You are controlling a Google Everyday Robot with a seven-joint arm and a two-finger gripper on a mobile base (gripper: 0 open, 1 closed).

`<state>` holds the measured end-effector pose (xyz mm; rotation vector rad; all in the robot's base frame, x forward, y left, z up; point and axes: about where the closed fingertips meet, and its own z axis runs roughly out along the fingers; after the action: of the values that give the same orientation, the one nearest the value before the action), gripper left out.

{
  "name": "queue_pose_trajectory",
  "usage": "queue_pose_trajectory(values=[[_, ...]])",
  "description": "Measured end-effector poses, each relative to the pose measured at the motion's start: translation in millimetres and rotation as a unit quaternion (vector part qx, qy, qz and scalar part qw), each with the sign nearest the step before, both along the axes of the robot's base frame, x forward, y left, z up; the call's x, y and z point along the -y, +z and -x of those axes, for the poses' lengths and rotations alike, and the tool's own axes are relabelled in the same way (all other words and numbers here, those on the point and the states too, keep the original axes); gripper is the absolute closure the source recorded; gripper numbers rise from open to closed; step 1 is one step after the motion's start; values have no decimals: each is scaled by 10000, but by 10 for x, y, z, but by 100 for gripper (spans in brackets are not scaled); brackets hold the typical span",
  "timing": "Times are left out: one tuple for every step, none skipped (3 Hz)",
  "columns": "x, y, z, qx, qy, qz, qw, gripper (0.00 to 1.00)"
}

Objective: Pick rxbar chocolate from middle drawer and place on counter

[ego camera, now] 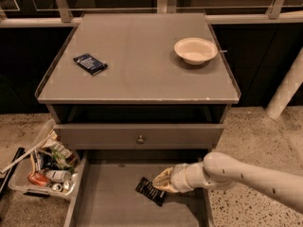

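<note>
The single gripper [161,182] sits low inside the open middle drawer [106,200], at the end of the white arm [246,178] that reaches in from the picture's right. One rxbar chocolate [150,191] lies flat on the drawer floor right at the gripper's tip, just down and to the picture's left of it, and the two look to be in contact at the bar's near end. Whether the gripper has hold of the bar or only rests against it, I cannot tell.

Directly above the gripper is one closed drawer front [94,137] with one round knob [140,139]. Higher still is the counter [142,79], which carries two things. One dark blue packet [90,64] lies far up and to the picture's left of the gripper. One pale bowl [195,50] stands far up and slightly to the picture's right. Well off to the gripper's picture-left, on the floor beside the drawer, is one clear bin [21,186] of mixed clutter.
</note>
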<state>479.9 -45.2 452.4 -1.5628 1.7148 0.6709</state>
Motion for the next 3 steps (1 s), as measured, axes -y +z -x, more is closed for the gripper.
queue_pose_trajectory(values=[[-56,-215,112,-137,-346,258,9990,11],[-76,-432,162,-171,-643,381,9971,0],[-85,-622,190,-249,-852,449,9950,0]])
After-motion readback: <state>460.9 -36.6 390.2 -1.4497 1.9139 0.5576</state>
